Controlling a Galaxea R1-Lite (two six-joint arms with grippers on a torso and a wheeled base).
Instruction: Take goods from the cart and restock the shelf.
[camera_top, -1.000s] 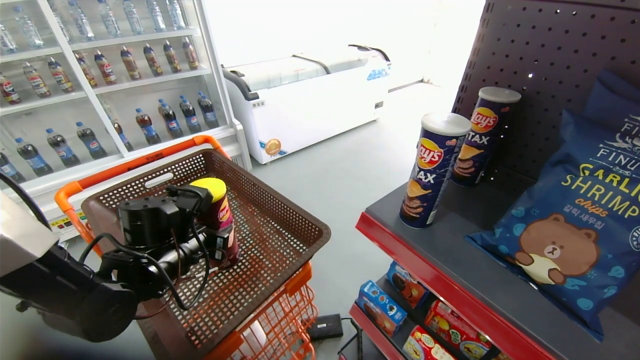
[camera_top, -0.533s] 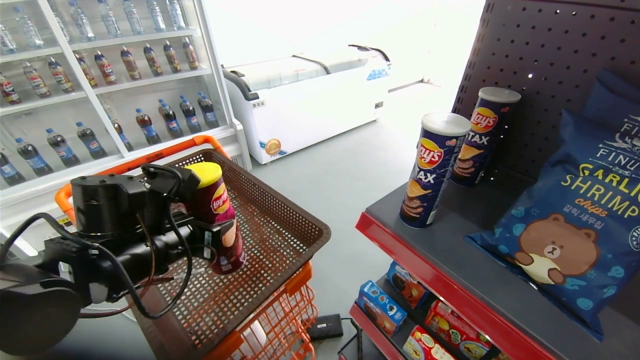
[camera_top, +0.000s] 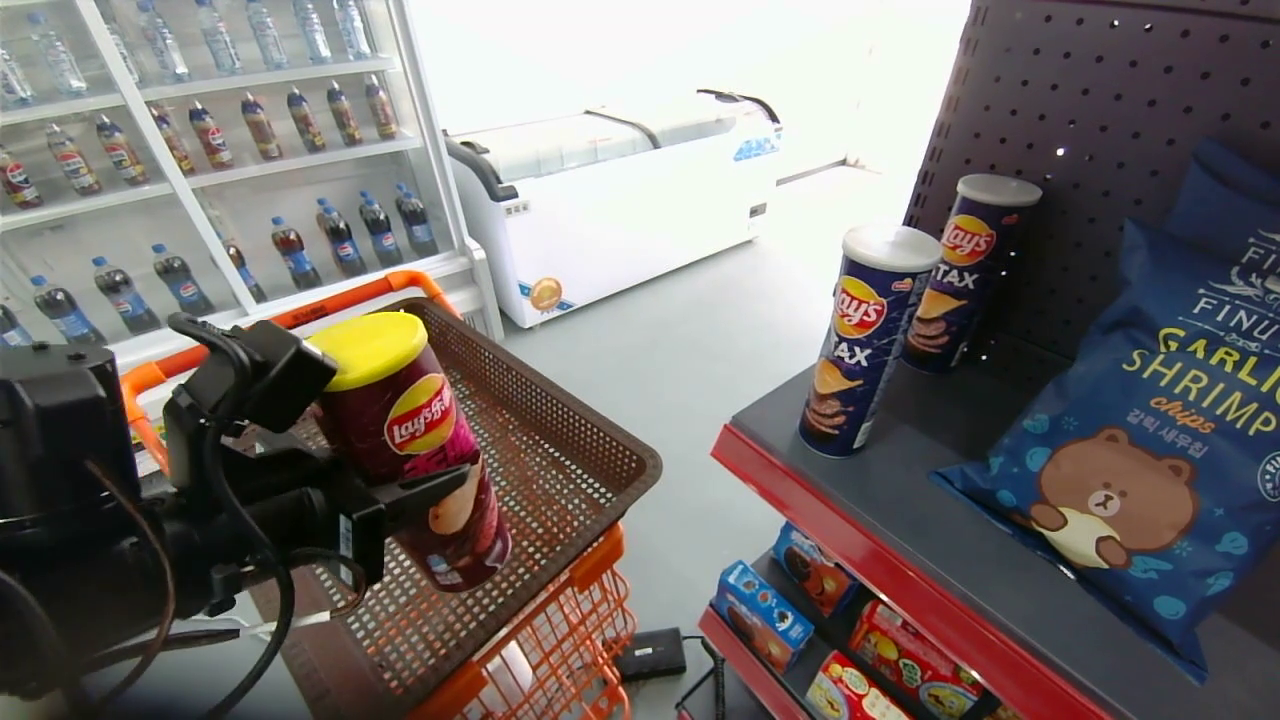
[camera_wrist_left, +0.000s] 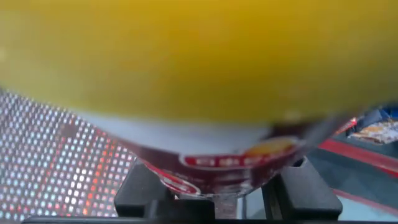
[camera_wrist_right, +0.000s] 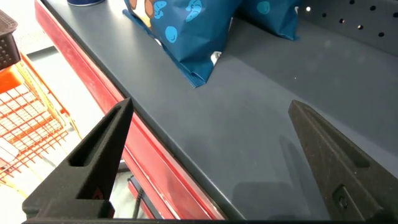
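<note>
Head view: we see the left end effector (camera_top: 375, 450) gripping the can (camera_top: 415, 430), near upright, above the cart (camera_top: 600, 450); the shelf (camera_top: 900, 500) lies rightward, under the gaping right end effector (camera_wrist_right: 211, 168).

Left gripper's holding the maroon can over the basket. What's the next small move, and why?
Probably swing the left gripper with the maroon can right toward the shelf: the can is gripped over the basket, and bare shelf lies beside the blue cans.
</note>
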